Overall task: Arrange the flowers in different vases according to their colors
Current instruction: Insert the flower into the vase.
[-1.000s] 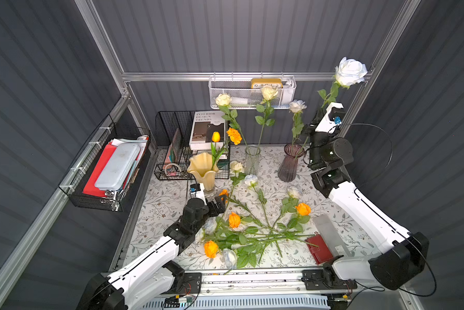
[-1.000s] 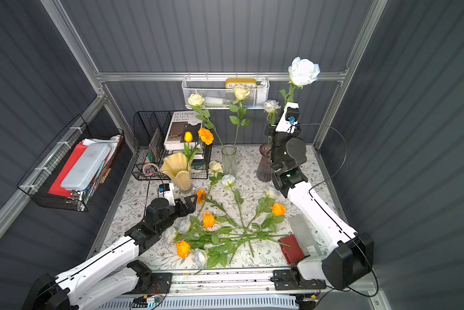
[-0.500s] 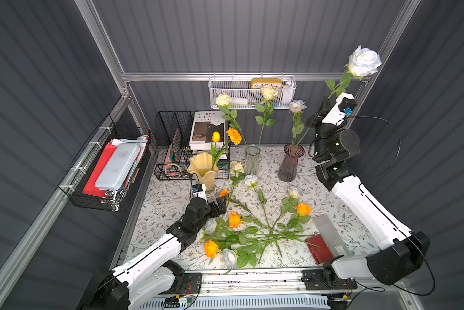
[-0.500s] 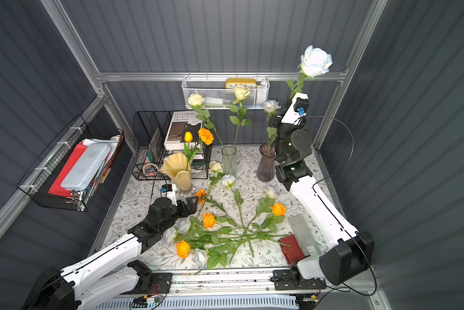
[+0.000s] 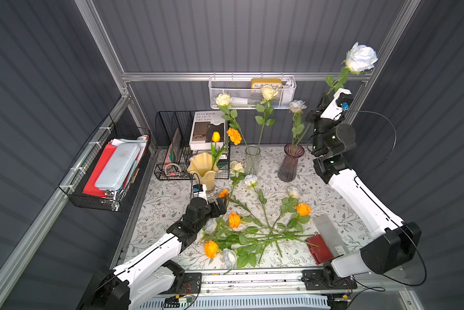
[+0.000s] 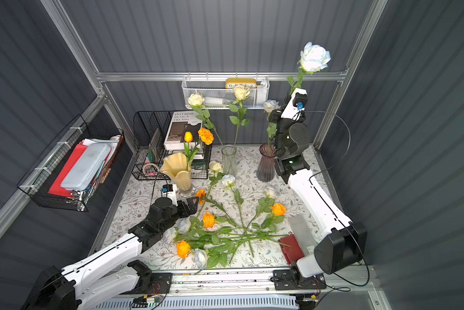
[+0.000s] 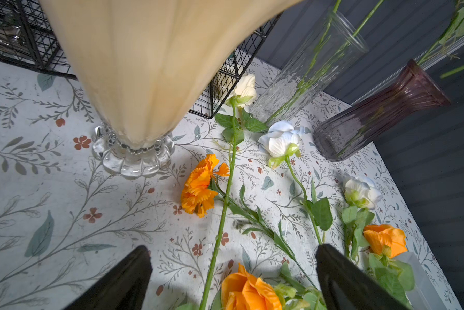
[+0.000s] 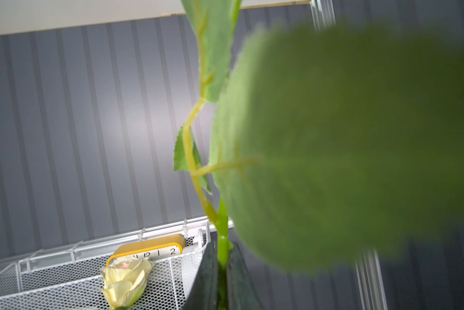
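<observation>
White bluish rose (image 5: 361,57): its smooth, leafy green stem sits pinched in the right gripper (image 8: 221,257); left gripper (image 7: 232,251) gapes wide, empty.

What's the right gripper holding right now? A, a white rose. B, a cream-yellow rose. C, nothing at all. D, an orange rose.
A: the right gripper is shut on the green stem of the white rose, held upright with its bloom uppermost.
</observation>
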You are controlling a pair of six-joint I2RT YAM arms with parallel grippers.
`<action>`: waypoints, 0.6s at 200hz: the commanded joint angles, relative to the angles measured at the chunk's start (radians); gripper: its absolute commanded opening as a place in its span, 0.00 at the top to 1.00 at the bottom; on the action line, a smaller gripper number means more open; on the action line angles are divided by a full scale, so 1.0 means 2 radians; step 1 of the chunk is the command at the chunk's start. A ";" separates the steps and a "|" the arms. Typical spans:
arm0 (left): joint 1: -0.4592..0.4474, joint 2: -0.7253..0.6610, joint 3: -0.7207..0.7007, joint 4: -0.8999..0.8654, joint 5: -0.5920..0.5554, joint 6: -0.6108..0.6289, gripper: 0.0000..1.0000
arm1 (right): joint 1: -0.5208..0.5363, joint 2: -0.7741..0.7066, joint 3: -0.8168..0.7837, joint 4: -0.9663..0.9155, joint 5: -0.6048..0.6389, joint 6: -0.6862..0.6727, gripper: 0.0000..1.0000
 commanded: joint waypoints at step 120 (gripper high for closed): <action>0.001 -0.009 0.011 0.001 0.001 0.007 0.01 | 0.009 -0.085 -0.144 -0.241 -0.078 0.112 0.17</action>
